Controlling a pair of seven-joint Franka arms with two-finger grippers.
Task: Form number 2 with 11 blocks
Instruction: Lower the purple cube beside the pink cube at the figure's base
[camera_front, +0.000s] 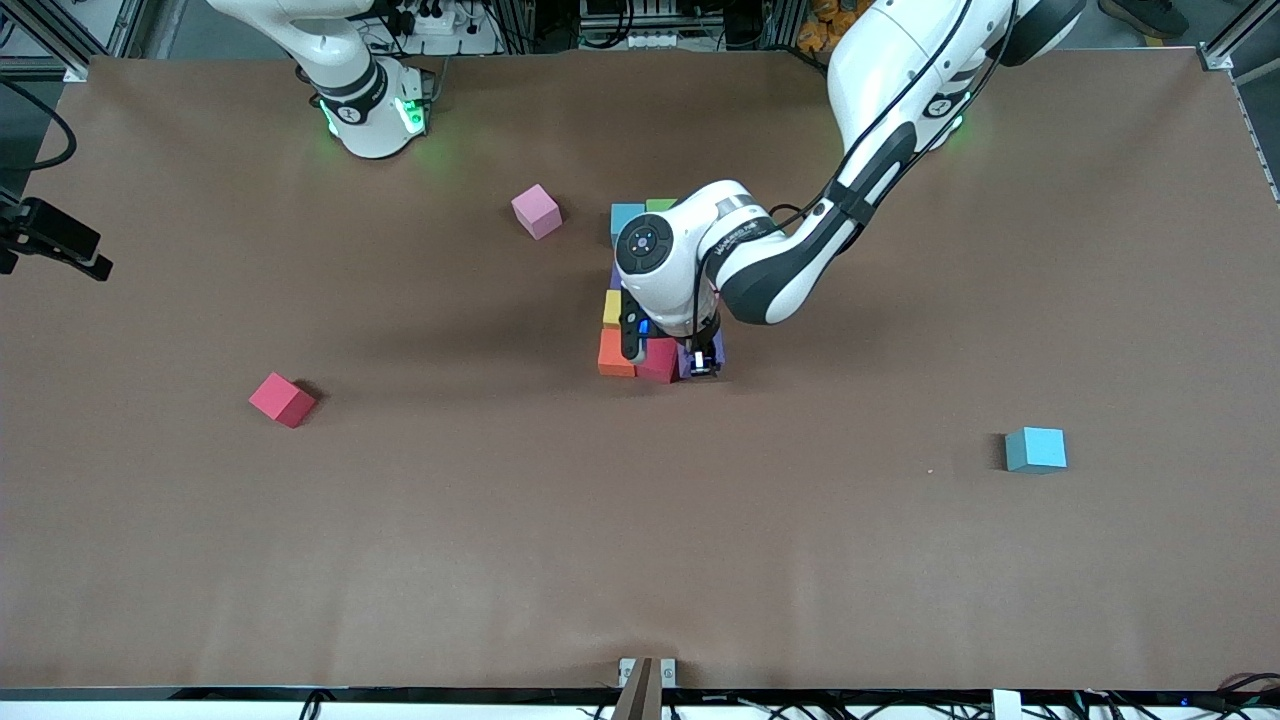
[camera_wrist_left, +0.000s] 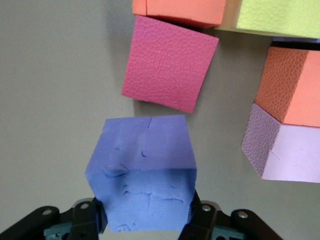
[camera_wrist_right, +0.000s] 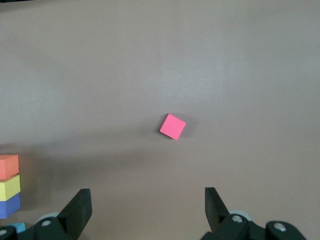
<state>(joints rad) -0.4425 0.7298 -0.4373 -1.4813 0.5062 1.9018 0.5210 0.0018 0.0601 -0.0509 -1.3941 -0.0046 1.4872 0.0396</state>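
Brown paper-covered table (camera_front: 900, 560): your partly built number 2 of matte foam cubes (camera_front: 630, 330) sits mid-table, long axis running from the arm bases toward the front camera. Left gripper (camera_wrist_left: 145, 222) is clamped on a purple-blue foam cube (camera_wrist_left: 142, 185) just beside the red cube (camera_wrist_left: 167, 62). Right gripper (camera_wrist_right: 147, 210) waits, jaws apart, above a loose pink-red cube (camera_wrist_right: 173, 126).
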